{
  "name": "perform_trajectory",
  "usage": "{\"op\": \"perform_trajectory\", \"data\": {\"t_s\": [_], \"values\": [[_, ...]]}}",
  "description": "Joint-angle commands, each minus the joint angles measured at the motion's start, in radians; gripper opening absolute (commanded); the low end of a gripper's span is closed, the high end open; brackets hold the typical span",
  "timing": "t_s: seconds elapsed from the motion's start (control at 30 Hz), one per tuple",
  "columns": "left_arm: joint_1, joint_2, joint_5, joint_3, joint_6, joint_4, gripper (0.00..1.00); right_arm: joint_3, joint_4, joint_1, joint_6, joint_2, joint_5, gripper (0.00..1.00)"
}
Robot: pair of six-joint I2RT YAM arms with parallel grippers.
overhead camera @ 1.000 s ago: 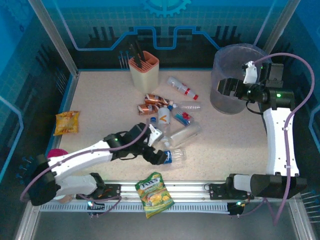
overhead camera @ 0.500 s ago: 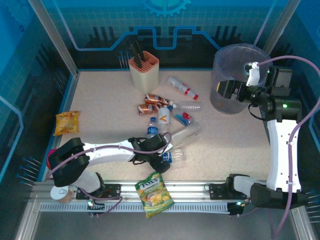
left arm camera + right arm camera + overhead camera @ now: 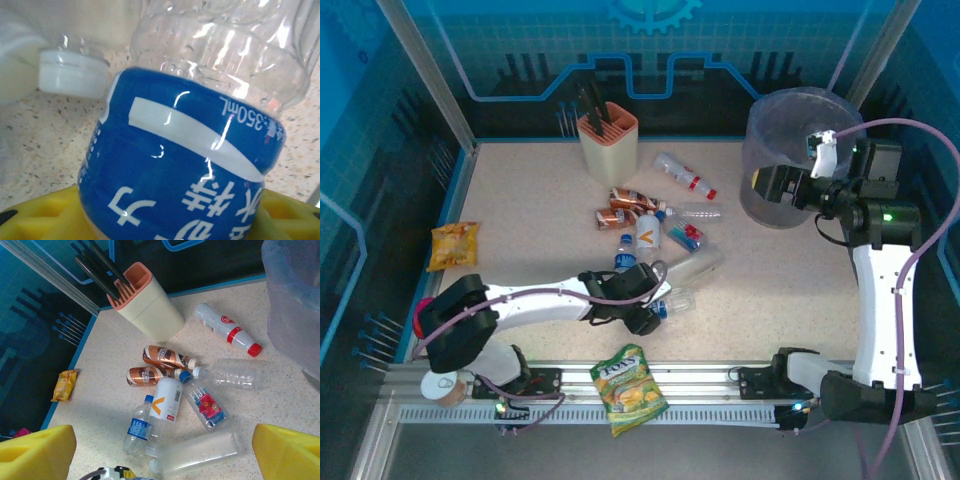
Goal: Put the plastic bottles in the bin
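Bin (image 3: 772, 140) stands upper right of the overhead frame, lavender liner showing. Right claw (image 3: 768, 186) hangs just beside its left wall, yellow fingers (image 3: 35, 452) spread wide apart. Peach holder (image 3: 608, 140) with black tools sits at top centre. Lower centre, the left claw (image 3: 645, 312) is down at the table and clamped on a blue-label bottle (image 3: 185, 165), which lies on its side between the yellow pads (image 3: 40, 215) in the wrist view. The other bottles (image 3: 655, 225) lie in a loose heap mid-frame, all outside the bin. Green bag (image 3: 630, 388) on the bottom rail, yellow bag (image 3: 453, 245) far left.
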Motion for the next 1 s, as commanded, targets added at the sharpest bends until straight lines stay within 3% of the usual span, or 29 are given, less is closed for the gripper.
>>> {"op": "perform_trajectory", "data": {"t_s": [0.0,0.2,0.33,0.47,0.63,0.97], "values": [[-0.002,-0.057,0.002,0.034,-0.033,-0.023,0.56,-0.037,0.032,-0.007,0.022,-0.018,-0.04,0.91],[0.012,-0.16,-0.009,0.023,-0.067,-0.013,0.53,-0.09,0.062,0.055,0.052,-0.029,-0.069,0.91],[0.087,-0.248,-0.034,0.003,-0.156,0.016,0.52,-0.166,0.129,0.164,0.107,-0.03,-0.073,0.91],[0.212,-0.327,0.075,-0.025,-0.255,0.079,0.52,-0.235,0.206,0.317,0.161,-0.006,-0.027,0.92],[0.322,-0.373,0.192,-0.053,-0.355,0.158,0.51,-0.367,0.424,0.475,0.284,0.038,0.015,0.99],[0.344,-0.364,0.303,-0.101,-0.423,0.304,0.5,-0.437,0.687,0.616,0.401,0.185,0.033,1.0]]}}
